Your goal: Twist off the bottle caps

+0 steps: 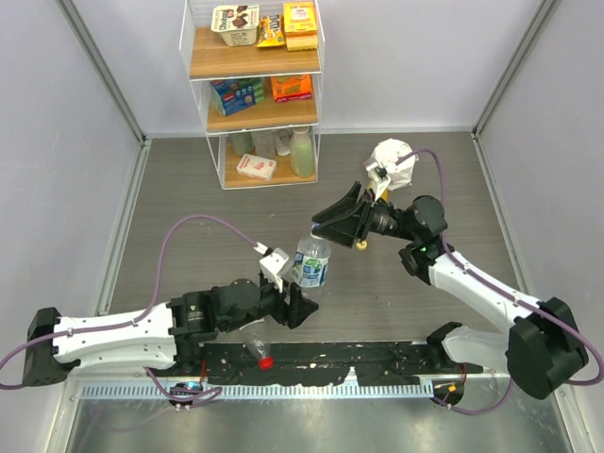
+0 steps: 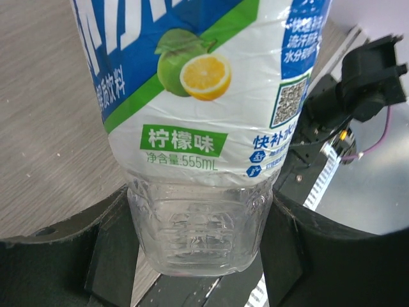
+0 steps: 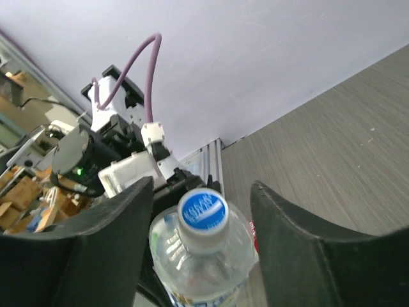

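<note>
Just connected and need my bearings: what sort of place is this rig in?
Probably a lab test cell: plain walls boxing in a grey table, with a wire shelf of packaged snacks at the back.

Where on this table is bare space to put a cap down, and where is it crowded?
Bare wood-grain table lies between the white wire shelf and the left arm, and right of the clear blue-labelled plastic bottle. Crowded around that bottle and the small red plastic cap.
</note>
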Robot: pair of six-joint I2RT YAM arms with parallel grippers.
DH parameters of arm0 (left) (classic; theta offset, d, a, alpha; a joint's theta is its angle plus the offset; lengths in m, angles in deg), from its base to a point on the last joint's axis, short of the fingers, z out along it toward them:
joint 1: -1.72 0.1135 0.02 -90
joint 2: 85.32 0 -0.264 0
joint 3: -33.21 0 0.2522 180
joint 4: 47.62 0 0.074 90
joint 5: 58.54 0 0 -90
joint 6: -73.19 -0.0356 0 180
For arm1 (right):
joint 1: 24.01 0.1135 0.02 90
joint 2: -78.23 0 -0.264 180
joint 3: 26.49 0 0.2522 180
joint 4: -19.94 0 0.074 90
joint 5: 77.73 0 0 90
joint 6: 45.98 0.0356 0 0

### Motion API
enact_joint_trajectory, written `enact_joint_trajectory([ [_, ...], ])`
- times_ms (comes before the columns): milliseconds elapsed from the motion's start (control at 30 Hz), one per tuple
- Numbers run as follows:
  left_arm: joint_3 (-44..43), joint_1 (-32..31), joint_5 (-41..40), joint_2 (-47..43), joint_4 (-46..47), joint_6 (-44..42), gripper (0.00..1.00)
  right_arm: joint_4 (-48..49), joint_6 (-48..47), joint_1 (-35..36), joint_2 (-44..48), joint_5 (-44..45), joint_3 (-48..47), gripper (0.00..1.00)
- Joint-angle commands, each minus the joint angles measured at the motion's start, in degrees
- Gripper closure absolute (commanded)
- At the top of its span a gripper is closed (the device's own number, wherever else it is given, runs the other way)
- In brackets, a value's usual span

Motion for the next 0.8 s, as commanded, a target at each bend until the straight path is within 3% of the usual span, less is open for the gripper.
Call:
enact_joint_trajectory([
  [0, -0.49, -0.48, -1.06, 0.69, -1.81, -0.74, 1.00, -13.19, -7.89, -0.18, 5.60, 8.69, -5.13, 0.22],
  [67, -0.49, -0.39, -2.29, 0.60, -2.25, -0.56, 1.00, -21.45, -10.62, -0.18, 6.66, 12.73, -7.59, 0.11],
  [200, -2.06, -0.39, -5.19, 1.83, -4.71, -0.30, 1.00, -33.85, -13.79, -0.27, 7.81, 20.64, -12.16, 0.02],
  [467, -9.35, -0.39, -18.27, 10.34, -13.14, 3.12, 1.00, -52.84, -15.90, 0.17, 4.91, 34.27, -19.72, 0.00],
  [767, -18.23, -0.65, -29.27, 21.25, -19.48, 7.08, 1.00, -59.29, -16.78, 3.51, 1.75, 40.35, -24.11, 0.00],
])
